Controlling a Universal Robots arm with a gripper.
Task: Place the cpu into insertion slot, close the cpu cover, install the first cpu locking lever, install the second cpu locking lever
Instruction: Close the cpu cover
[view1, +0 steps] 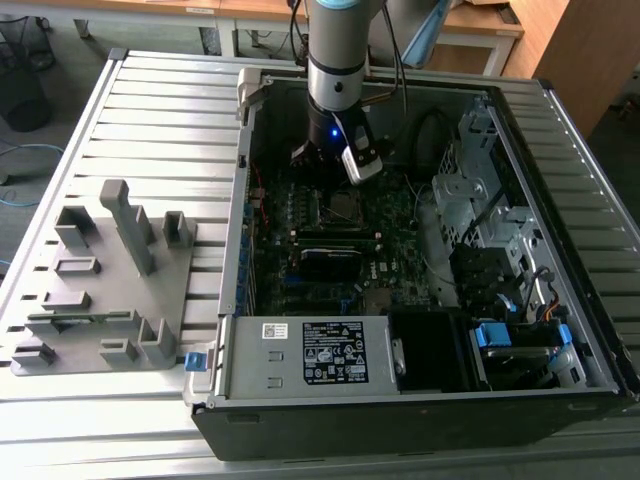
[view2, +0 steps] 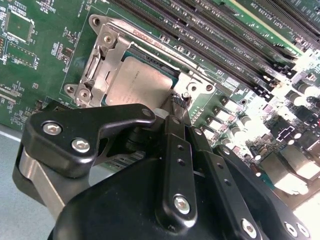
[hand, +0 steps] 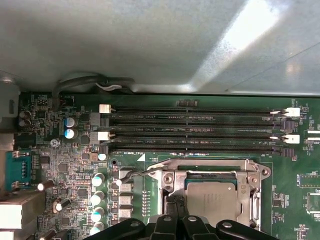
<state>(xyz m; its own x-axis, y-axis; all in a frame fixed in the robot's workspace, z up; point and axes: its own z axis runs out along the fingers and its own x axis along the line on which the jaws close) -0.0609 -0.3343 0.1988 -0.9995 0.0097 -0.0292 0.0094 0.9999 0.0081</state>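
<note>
In the exterior view I reach straight down into the open computer case (view1: 243, 200) on the slatted table (view1: 160, 100), its walls standing on all sides of me. The drive cage (view1: 470, 190) is near on the exterior view's right, the power supply (view1: 310, 350) lies along the near edge, and a grey fixture (view1: 100, 280) sits well apart on the left. My gripper (view1: 333, 185) hangs just above the cpu (view1: 343, 208) on the board. In the second wrist view the gripper (view2: 176, 107) has its fingers drawn together, their tips at the corner of the socket. The cpu (view2: 137, 82) lies flat in the slot just beyond them, and the cpu cover (view2: 102, 55) is down around it, framing its grey top. The memory slots (view2: 225, 45) run close beside the socket. In the first wrist view the gripper (hand: 178, 201) meets the socket's edge, touching or nearly touching the cpu cover (hand: 247, 192) beside the cpu (hand: 212, 200). A wire lever (hand: 137, 172) juts from the socket's corner towards a row of capacitors (hand: 97, 180). Whether my tips pinch anything I cannot tell. Beyond the memory slots (hand: 200, 127) rises the grey case wall (hand: 150, 40).
</note>
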